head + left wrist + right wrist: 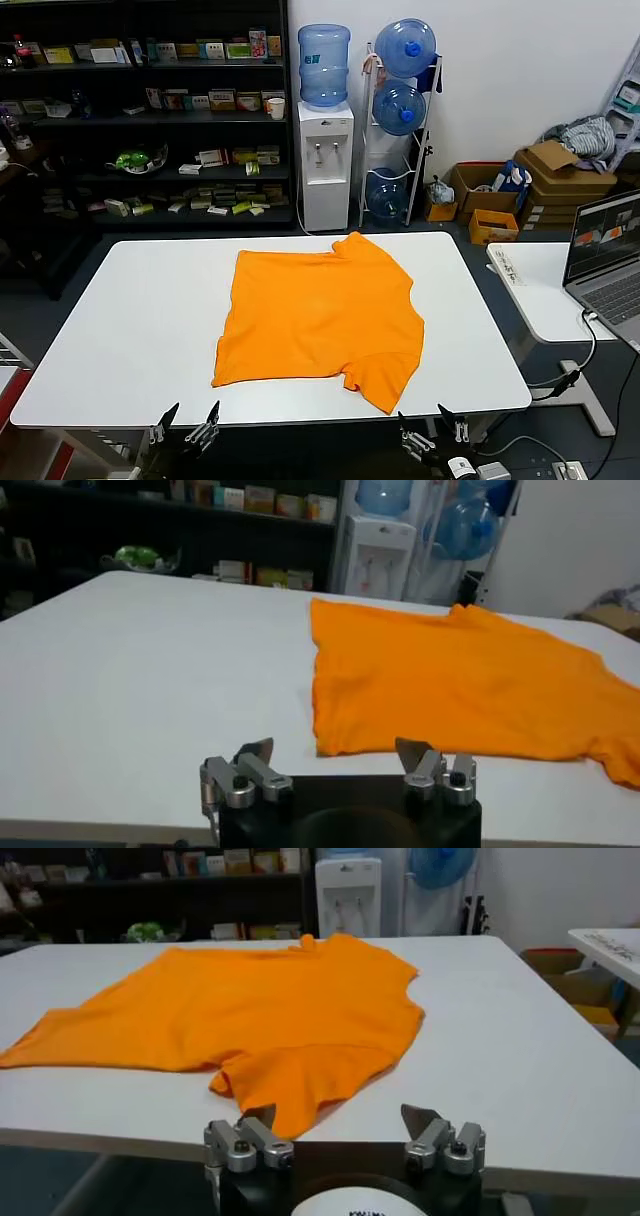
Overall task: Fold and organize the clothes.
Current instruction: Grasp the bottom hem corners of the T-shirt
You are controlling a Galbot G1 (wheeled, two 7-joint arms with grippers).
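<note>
The T-shirt (318, 318) lies flat on the table (120, 330), one sleeve near my edge. My left claw (185, 423) and right claw (432, 425) wait below that edge, both open and empty. If I pinch only one layer, the fold may come out crooked.

The scene is evenly and brightly lit from overhead, a soft sheen being thrown on the white table (120, 330) and only faint shadows cast beneath the orange T-shirt (320, 315), while the dark shelves (150, 110) are left dim and rendered blurred in both wrist views.
</note>
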